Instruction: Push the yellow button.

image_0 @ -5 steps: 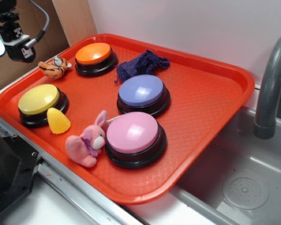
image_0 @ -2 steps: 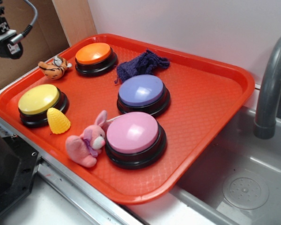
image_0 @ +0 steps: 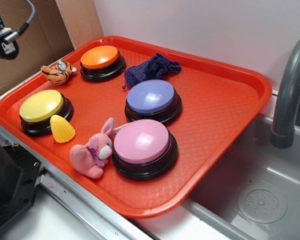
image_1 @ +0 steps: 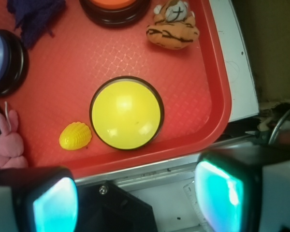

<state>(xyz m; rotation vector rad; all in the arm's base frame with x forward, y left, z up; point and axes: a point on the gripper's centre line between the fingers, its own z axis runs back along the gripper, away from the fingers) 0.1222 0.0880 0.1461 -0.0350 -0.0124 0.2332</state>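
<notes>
Hand (image_1: 135,205): sitting high at top-left of exterior view, well above and apart from the tray; vs 1.0 s ago it is moving up and left, now mostly cut off by frame edge. Fingers (image_1: 220,193) standing wide apart in wrist view, gripping nothing.

Yellow button (image_0: 41,105): sitting at near-left corner of red tray (image_0: 225,105), untouched, same spot as before. Wrist cam looking straight down on it, btn lying between the two fingers and beyond them.

Yellow cone toy (image_0: 62,129): lying just beside the yellow btn, unmoved.

Other items, all staying put: orange button (image_0: 100,56), purple button (image_0: 151,96), pink button (image_0: 141,141), tiger toy (image_0: 58,71), pink bunny (image_0: 94,150) leaning against pink btn, purple cloth (image_0: 151,68).

Sink (image_0: 260,190) and faucet (image_0: 290,90): sitting at right of tray.
</notes>
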